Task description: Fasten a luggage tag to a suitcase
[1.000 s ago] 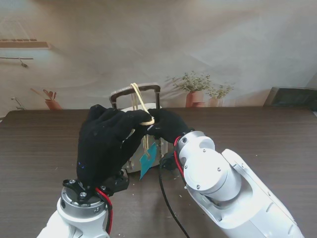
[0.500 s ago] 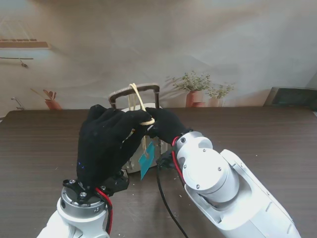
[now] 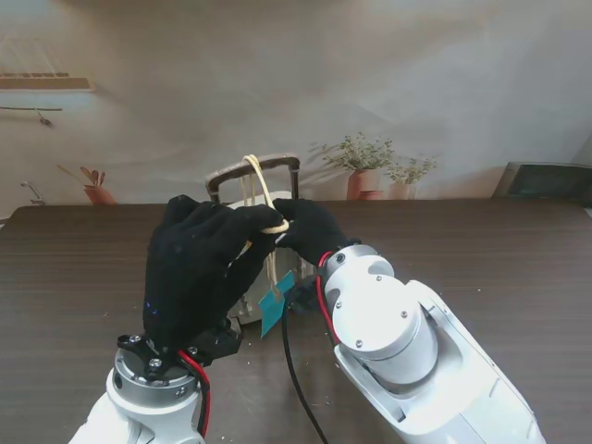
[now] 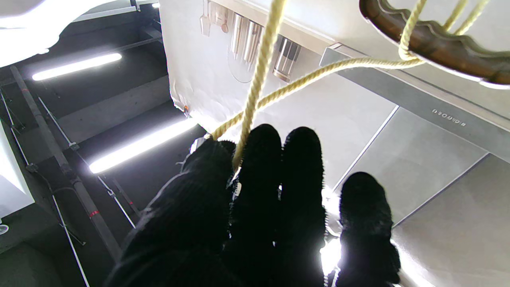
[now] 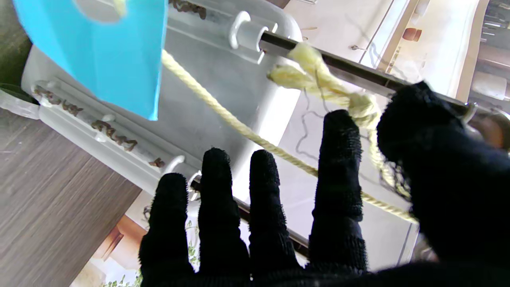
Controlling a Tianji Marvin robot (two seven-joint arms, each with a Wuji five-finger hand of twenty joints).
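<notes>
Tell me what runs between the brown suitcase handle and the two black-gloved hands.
A yellow twisted cord runs from the brown suitcase handle down to the left hand and right hand, seen in the stand view.

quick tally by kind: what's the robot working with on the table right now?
Suitcase: 1
Luggage tag, blue: 1
Cord, yellow, looped over the suitcase handle: 1
Robot hand: 2, left robot hand and right robot hand, both on the cord
Total: 5

The left hand (image 3: pixel 199 273) hides most of the suitcase (image 3: pixel 252 305). The tag (image 5: pixel 107 52) is cut off at twelve o'clock in the right wrist view.
</notes>
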